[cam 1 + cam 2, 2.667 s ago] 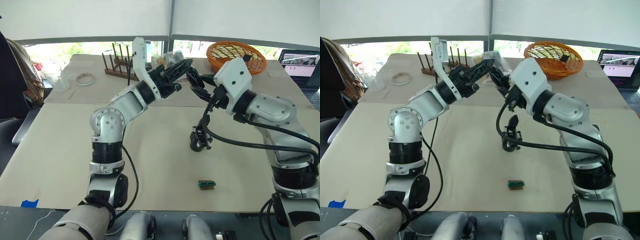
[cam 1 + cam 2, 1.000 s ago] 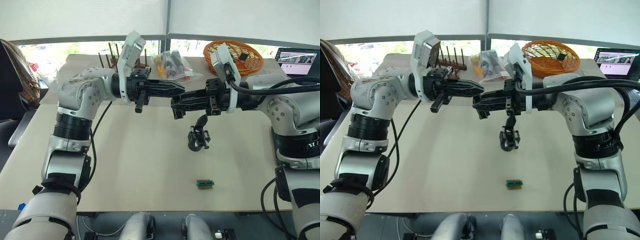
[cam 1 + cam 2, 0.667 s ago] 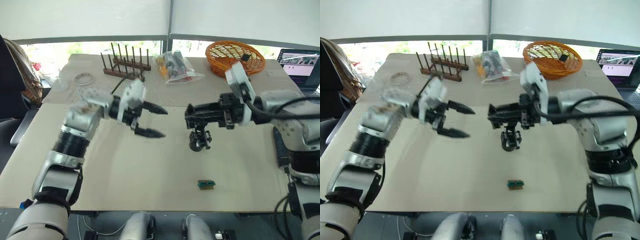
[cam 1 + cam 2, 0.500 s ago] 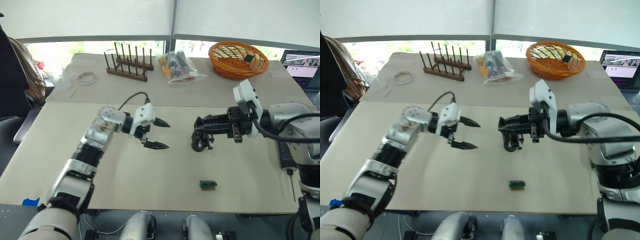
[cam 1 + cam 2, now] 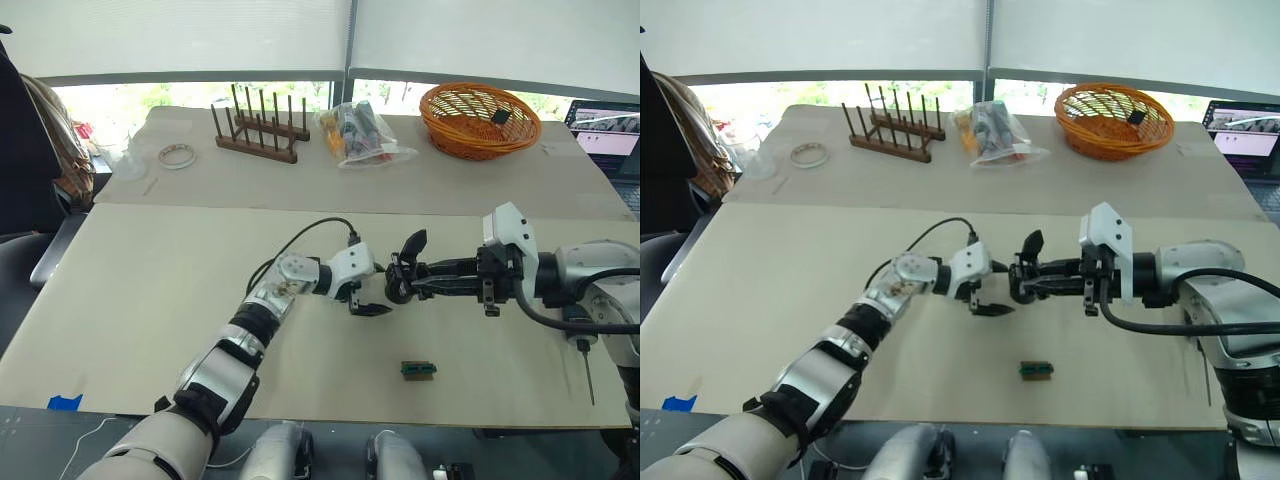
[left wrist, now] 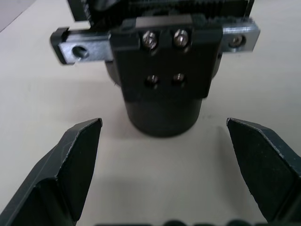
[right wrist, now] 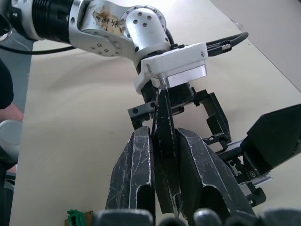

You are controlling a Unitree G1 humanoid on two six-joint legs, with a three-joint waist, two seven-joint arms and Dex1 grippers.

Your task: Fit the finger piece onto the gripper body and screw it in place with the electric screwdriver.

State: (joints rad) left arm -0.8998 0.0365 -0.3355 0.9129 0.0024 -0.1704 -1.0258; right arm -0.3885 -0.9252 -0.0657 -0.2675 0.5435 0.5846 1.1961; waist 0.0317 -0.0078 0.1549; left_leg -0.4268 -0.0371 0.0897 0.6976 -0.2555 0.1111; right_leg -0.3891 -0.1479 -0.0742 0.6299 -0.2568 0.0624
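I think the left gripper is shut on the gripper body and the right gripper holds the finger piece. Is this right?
Not quite. The left gripper is open, its fingers apart on either side of the gripper body, as the left wrist view shows. The right gripper does hold the finger piece.

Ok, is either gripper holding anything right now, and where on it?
The right gripper pinches the finger piece by its wide end, tip forward. The left gripper holds nothing; its fingers straddle the gripper body.

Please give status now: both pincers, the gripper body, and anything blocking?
Left pincer open, straddling gripper body on table. Right pincer shut on finger piece, at the body. Electric screwdriver lies by right arm, untouched. Nothing blocking.
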